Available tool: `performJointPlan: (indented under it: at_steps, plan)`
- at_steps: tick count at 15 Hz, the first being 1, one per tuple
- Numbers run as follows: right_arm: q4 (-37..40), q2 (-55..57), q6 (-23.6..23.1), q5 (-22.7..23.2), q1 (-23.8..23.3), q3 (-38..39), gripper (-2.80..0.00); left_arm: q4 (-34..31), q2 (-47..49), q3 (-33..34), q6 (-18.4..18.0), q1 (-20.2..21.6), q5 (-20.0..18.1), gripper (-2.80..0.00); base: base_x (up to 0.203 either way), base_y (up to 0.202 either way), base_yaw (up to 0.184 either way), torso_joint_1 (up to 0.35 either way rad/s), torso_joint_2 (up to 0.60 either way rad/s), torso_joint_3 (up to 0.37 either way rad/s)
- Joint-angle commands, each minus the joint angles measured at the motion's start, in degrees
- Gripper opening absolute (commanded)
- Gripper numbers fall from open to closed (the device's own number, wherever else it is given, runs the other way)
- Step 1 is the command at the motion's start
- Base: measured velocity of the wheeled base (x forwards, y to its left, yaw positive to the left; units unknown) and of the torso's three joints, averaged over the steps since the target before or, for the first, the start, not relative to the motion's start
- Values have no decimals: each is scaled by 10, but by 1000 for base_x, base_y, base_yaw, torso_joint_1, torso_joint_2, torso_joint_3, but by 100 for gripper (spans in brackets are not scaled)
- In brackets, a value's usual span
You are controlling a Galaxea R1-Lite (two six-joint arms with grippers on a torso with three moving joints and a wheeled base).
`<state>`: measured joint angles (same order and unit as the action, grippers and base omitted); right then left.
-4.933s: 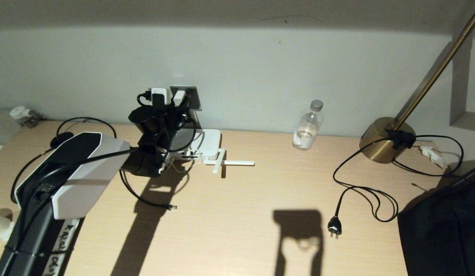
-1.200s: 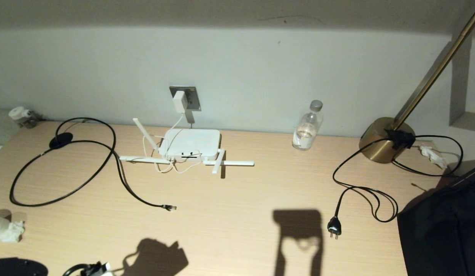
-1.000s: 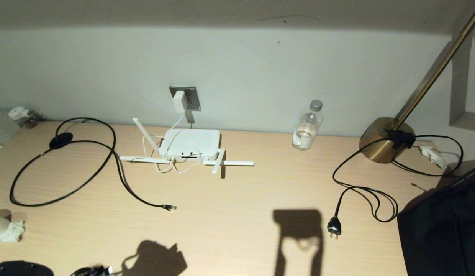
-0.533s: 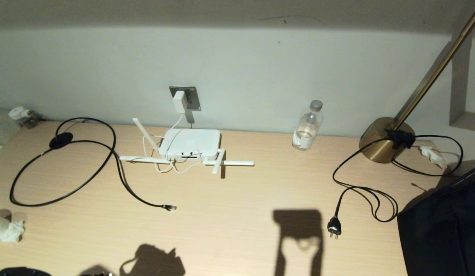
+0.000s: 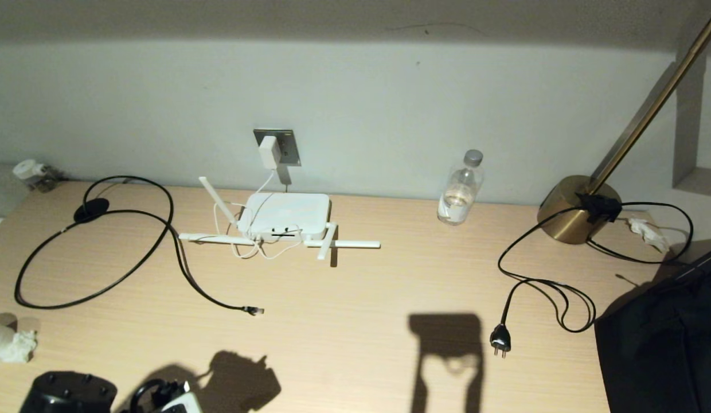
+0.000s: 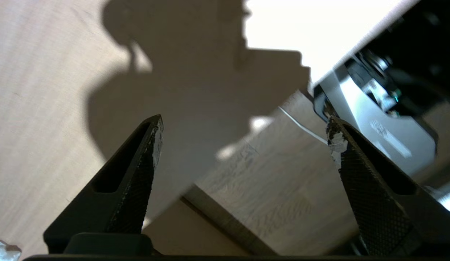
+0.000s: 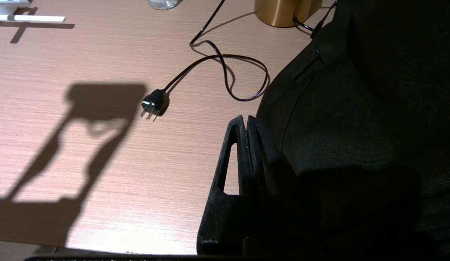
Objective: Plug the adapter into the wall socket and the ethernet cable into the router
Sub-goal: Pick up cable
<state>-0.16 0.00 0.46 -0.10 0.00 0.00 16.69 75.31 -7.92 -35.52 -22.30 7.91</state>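
Adapter [image 5: 268, 152] seated in wall socket [image 5: 286, 145], router [image 5: 286, 216] below on desk [image 5: 361, 287], ethernet cable [image 5: 103, 252] looped left, connector unplugged, left gripper [image 6: 243, 145] spread wide and empty at near-left edge, right gripper [image 7: 245, 127] closed, empty, near right.

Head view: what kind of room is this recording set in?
Probably a hotel room or bedroom desk: a light wood-grain desktop against a plain wall, a brass lamp with a round base, a small clear water bottle, and a flat white router with stick antennas.
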Motion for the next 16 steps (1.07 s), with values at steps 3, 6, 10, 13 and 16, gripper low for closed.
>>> performJointPlan:
  at_steps: [3, 6, 10, 13, 16]
  plan:
    - [0, 1, 0, 0, 0, 0, -280, 139, 141, -16, -9, 31, -3, 0, 0, 0, 0, 0, 0, 0]
    - [0, 1, 0, 0, 0, 0, -280, 267, 252, -21, -42, 59, -14, 0, 0, 0, 0, 0, 0, 0]
    - [0, 1, 0, 0, 0, 0, -280, 470, 329, -38, -162, 108, -106, 0, 0, 0, 0, 0, 0, 0]
    - [0, 1, 0, 0, 0, 0, -280, 476, 315, -37, -193, 114, -128, 0, 0, 0, 0, 0, 0, 0]
    - [0, 1, 0, 0, 0, 0, -280, 481, 310, -38, -228, 143, -163, 0, 0, 0, 0, 0, 0, 0]
